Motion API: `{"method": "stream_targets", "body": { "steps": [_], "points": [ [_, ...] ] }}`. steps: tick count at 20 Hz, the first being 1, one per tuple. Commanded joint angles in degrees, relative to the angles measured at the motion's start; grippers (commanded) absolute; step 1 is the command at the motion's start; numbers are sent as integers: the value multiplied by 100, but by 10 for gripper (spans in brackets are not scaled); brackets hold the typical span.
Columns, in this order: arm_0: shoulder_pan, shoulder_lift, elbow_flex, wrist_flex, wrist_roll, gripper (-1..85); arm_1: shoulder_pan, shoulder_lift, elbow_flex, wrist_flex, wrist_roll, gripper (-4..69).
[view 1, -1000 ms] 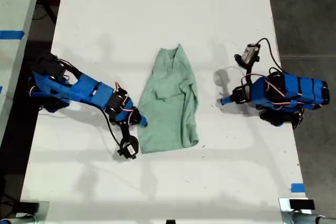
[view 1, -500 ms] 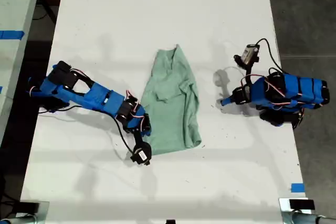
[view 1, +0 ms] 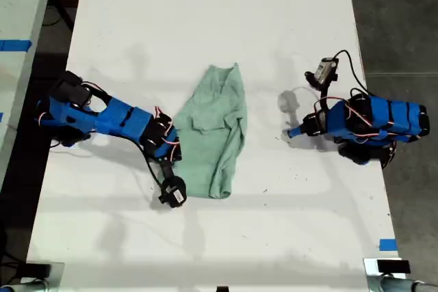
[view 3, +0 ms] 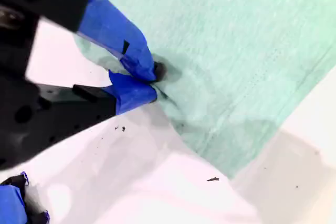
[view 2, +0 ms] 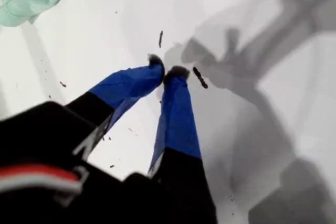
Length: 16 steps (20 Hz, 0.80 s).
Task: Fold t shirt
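my second pincer (view 3: 152,85) is clamping the edge of the t shirt (view 1: 213,131), on the side toward the exterior view's left. my first pincer (view 2: 169,72) is sitting closed on nothing over bare tabletop (view 1: 205,18), near the exterior view's right. the mint shirt is lying mid-tabletop, narrowed and rumpled; folding looks partly done, with flattening and a crosswise fold seemingly left.

The t shirt (view 1: 213,135) lies on the bench (view 1: 205,18), between the two arms. My second pincer (view 3: 152,82) sits at the shirt's edge toward the exterior view's left. My first pincer (view 2: 167,72) stands apart from the shirt, toward the exterior view's right.
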Motion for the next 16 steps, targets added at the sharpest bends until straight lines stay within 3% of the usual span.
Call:
{"method": "stream_targets", "body": {
  "steps": [1, 4, 8, 14, 15, 16],
  "points": [
    [-272, 439, -334, 53, 448, -2, -44, 70, 325, -158, 26, 38],
    [-536, -114, -1371, 9, 1187, -2, -44, 70, 325, -158, 26, 38],
    [-642, -229, -1547, -527, 1775, -2, -35, 70, 325, -158, 18, 39],
    [-527, -527, -1538, -2584, 3059, -2, -26, 70, 325, -158, 18, 39],
    [-492, -633, -1538, -2821, 3208, 28, -26, 70, 325, -158, 9, 39],
    [-457, -738, -1538, -2971, 3340, 128, -26, 70, 325, -158, 0, 39]
  ]
}}
